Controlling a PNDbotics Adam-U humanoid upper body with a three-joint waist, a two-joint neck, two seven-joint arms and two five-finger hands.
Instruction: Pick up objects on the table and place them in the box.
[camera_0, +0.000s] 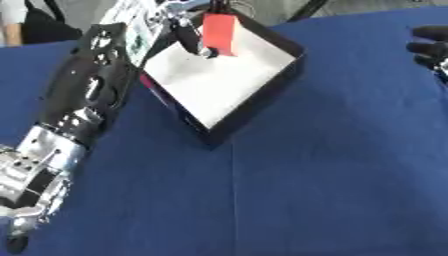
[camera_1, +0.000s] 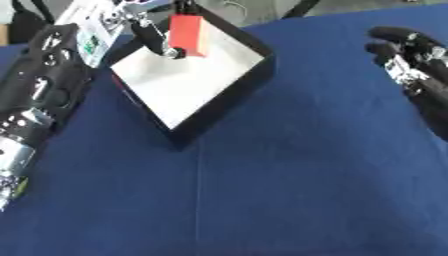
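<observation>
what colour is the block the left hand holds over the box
Red, held by the left hand over the box; clearest in the left eye view.

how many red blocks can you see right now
1: the red block is pinched in the left hand over the far corner of the box. Others may be hidden behind the left arm.

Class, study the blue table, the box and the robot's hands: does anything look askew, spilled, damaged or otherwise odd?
Only one thing: the black-walled box with a white floor sits turned corner-on to the robot. The left hand holds a red rectangular block over it. The right hand rests open at the right. Nothing spilled or damaged.
</observation>
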